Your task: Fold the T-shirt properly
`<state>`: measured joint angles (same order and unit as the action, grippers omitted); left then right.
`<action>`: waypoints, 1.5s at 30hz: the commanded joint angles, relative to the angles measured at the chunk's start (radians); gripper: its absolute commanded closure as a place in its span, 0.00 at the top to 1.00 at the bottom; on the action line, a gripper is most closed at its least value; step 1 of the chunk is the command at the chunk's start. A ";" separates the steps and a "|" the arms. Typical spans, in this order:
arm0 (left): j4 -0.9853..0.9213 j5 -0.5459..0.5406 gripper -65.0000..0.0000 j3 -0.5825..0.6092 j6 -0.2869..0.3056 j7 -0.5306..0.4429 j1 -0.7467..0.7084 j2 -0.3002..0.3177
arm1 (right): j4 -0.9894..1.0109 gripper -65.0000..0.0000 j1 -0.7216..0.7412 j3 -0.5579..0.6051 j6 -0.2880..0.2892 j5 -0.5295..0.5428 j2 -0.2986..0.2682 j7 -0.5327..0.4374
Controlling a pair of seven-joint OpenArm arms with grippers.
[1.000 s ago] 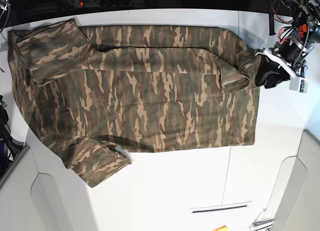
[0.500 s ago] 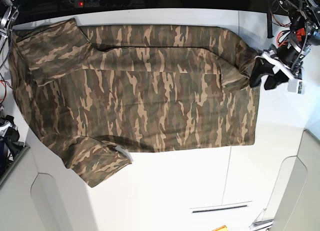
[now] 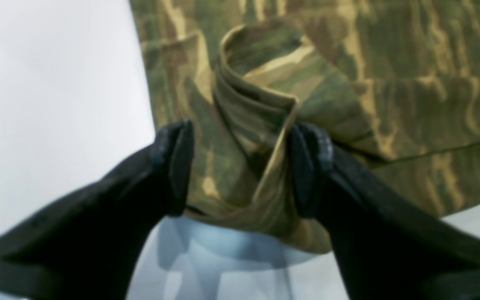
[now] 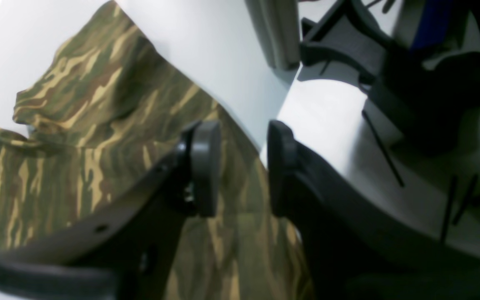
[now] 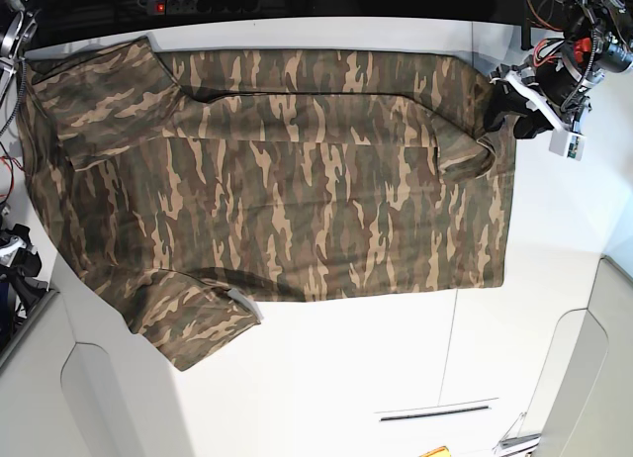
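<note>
the shirt (image 5: 287,180) lies spread flat on the white table (image 5: 346,368), its long axis running left to right across the base view. the shoulder end with both sleeves points to that view's left; the hem end points right. one sleeve (image 5: 193,314) sticks out toward the lower left, the other (image 5: 99,91) lies at the upper left near the table's back edge. the top edge of the cloth runs along the back of the table, just below a bare strip of white table

at the upper right corner of the shirt the cloth is bunched into a small raised fold (image 5: 475,145). in the left wrist view this fold (image 3: 261,104) stands up as a rolled ridge, with the left gripper (image 3: 240,166) straddling it: its two black fingers (image 3: 177,162) are spread wide, one on each side of the ridge, the right-hand one touching the cloth, neither pinching it. in the base view this gripper (image 5: 514,111) sits at the shirt's far right edge

the right gripper (image 4: 238,166) hangs with its jaws partly apart and nothing between them. under it is the shirt's edge (image 4: 77,146) where the cloth meets the table's rim, with dark gear (image 4: 423,83) off to the side. this gripper shows at the far left edge of the base view
</note>
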<state>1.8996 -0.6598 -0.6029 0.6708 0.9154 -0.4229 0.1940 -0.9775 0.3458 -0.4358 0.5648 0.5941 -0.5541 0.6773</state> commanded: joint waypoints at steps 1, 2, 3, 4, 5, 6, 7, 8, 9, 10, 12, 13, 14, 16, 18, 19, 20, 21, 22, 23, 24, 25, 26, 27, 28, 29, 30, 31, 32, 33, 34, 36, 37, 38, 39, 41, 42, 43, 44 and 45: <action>0.016 -0.011 0.59 -0.004 0.011 -0.024 0.002 0.012 | -0.013 0.30 0.022 -0.003 0.008 0.019 -0.024 -0.013; 0.016 -0.014 0.59 -0.004 0.011 -0.025 0.002 0.011 | -0.013 0.30 0.022 -0.003 0.008 0.019 -0.024 -0.006; 0.016 -0.016 0.59 -0.004 0.011 -0.024 0.001 0.011 | -0.013 0.30 0.022 -0.003 0.007 0.019 -0.024 0.003; 0.016 -0.016 0.57 -0.004 0.011 -0.021 0.001 0.012 | -0.013 0.30 0.022 -0.003 0.008 0.019 -0.024 0.012; 0.016 -0.016 0.51 -0.004 0.016 -0.020 0.001 0.012 | -0.013 0.30 0.022 -0.003 0.007 0.019 -0.024 0.016; 0.016 -0.016 0.44 -0.004 0.027 -0.017 0.001 0.012 | -0.013 0.30 0.022 -0.003 0.007 0.019 -0.024 0.016; 0.016 -0.017 0.36 -0.003 0.027 -0.013 0.000 0.012 | -0.013 0.30 0.022 -0.003 0.007 0.019 -0.024 0.020; 0.016 -0.017 0.30 0.002 0.027 -0.013 -0.004 0.018 | -0.013 0.30 0.022 -0.003 0.007 0.019 -0.025 0.028; 0.016 -0.016 0.26 0.011 0.027 -0.014 -0.011 0.026 | -0.013 0.30 0.022 -0.003 0.007 0.020 -0.024 0.038; 0.016 -0.014 0.23 0.021 0.027 -0.013 -0.016 0.035 | -0.013 0.30 0.022 -0.003 0.007 0.019 -0.024 0.045; 0.016 -0.001 0.10 0.042 0.027 -0.013 -0.026 0.048 | -0.013 0.30 0.022 -0.003 0.007 0.020 -0.024 0.061; 0.016 0.008 0.01 0.049 0.027 -0.013 -0.027 0.053 | -0.013 0.30 0.022 -0.003 0.007 0.019 -0.024 0.064; 0.016 0.019 0.00 0.050 0.027 -0.013 -0.026 0.056 | -0.013 0.30 0.022 -0.003 0.007 0.020 -0.024 0.065; 0.016 0.022 0.00 0.047 0.027 -0.013 -0.026 0.059 | -0.013 0.30 0.022 -0.003 0.007 0.019 -0.025 0.071; 0.016 0.021 0.00 0.039 0.027 -0.011 -0.027 0.059 | -0.013 0.30 0.022 -0.003 0.008 0.019 -0.025 0.090; 0.017 0.021 0.00 0.033 0.027 -0.008 -0.029 0.060 | -0.013 0.30 0.022 -0.003 0.007 0.019 -0.025 0.097; 0.017 0.022 0.00 0.028 0.027 -0.004 -0.031 0.064 | -0.013 0.30 0.022 -0.003 0.007 0.019 -0.026 0.107; 0.017 0.021 0.00 0.021 0.027 0.003 -0.032 0.070 | -0.013 0.30 0.022 -0.003 0.008 0.019 -0.026 0.116; 0.017 0.021 0.00 0.016 0.027 0.011 -0.035 0.075 | -0.013 0.30 0.022 -0.003 0.008 0.019 -0.026 0.124; 0.017 0.021 0.00 0.012 0.027 0.015 -0.042 0.080 | -0.013 0.30 0.021 -0.003 0.008 0.020 -0.027 0.130; 0.017 0.021 0.00 0.012 0.027 0.016 -0.050 0.088 | -0.013 0.30 0.018 -0.003 0.008 0.019 -0.028 0.132; 0.017 0.021 0.00 0.013 0.027 0.018 -0.061 0.093 | -0.014 0.30 0.016 -0.003 0.008 0.021 -0.029 0.131; 0.017 0.021 0.00 0.013 0.027 0.020 -0.070 0.096 | -0.014 0.30 0.014 -0.003 0.008 0.024 -0.028 0.132; 0.017 0.021 0.00 0.013 0.027 0.021 -0.080 0.099 | -0.014 0.30 0.011 -0.003 0.008 0.032 -0.027 0.132; 0.017 0.021 0.00 0.012 0.027 0.022 -0.089 0.101 | -0.014 0.30 0.011 -0.003 0.008 0.043 -0.027 0.132; 0.017 0.021 0.00 0.012 0.027 0.022 -0.096 0.103 | -0.014 0.30 0.010 -0.003 0.008 0.047 -0.027 0.132; 0.017 0.021 0.00 0.012 0.027 0.024 -0.100 0.104 | -0.014 0.30 0.011 -0.003 0.008 0.049 -0.027 0.131; 0.017 0.022 0.00 0.012 0.027 0.025 -0.104 0.103 | -0.014 0.30 0.011 -0.003 0.008 0.053 -0.028 0.131; 0.017 0.021 0.00 0.012 0.027 0.024 -0.109 0.103 | -0.014 0.30 0.011 -0.003 0.008 0.054 -0.028 0.131; 0.017 0.021 0.00 0.012 0.027 0.024 -0.111 0.103 | -0.014 0.30 0.011 -0.003 0.008 0.053 -0.028 0.132; 0.017 0.023 0.00 0.012 0.027 0.024 -0.113 0.103 | -0.014 0.30 0.011 -0.003 0.008 0.053 -0.028 0.132; 0.017 0.024 0.00 0.007 0.015 0.025 -0.113 0.103 | -0.014 0.30 0.011 -0.003 0.008 0.053 -0.028 0.133; 0.017 0.024 0.00 0.004 0.004 0.025 -0.113 0.103 | -0.014 0.30 0.011 -0.003 0.008 0.053 -0.028 0.135; 0.017 0.025 0.03 0.000 -0.007 0.025 -0.113 0.103 | -0.014 0.30 0.011 -0.003 0.008 0.053 -0.028 0.136; 0.017 0.024 0.13 -0.004 -0.013 0.026 -0.112 0.103 | -0.014 0.30 0.011 -0.003 0.008 0.053 -0.028 0.138; 0.017 0.024 0.34 -0.015 -0.032 0.029 -0.112 0.103 | -0.014 0.30 0.011 -0.003 0.008 0.053 -0.027 0.138; 0.017 0.024 0.40 -0.023 -0.035 0.029 -0.112 0.103 | -0.014 0.30 0.011 -0.003 0.008 0.053 -0.028 0.138; 0.017 0.020 0.42 -0.036 -0.035 0.027 -0.112 0.103 | -0.014 0.30 0.011 -0.003 0.008 0.053 -0.028 0.138; 0.018 0.011 0.42 -0.051 -0.035 0.021 -0.112 0.103 | -0.014 0.30 0.011 -0.003 0.008 0.053 -0.028 0.138; 0.019 -0.002 0.42 -0.071 -0.034 0.010 -0.112 0.104 | -0.014 0.30 0.011 -0.003 0.008 0.053 -0.028 0.138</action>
<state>1.8999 -0.6514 -0.6666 0.6331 0.9424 -0.5339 0.2829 -0.9775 0.3347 -0.4351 0.5652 0.6281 -0.5568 0.8322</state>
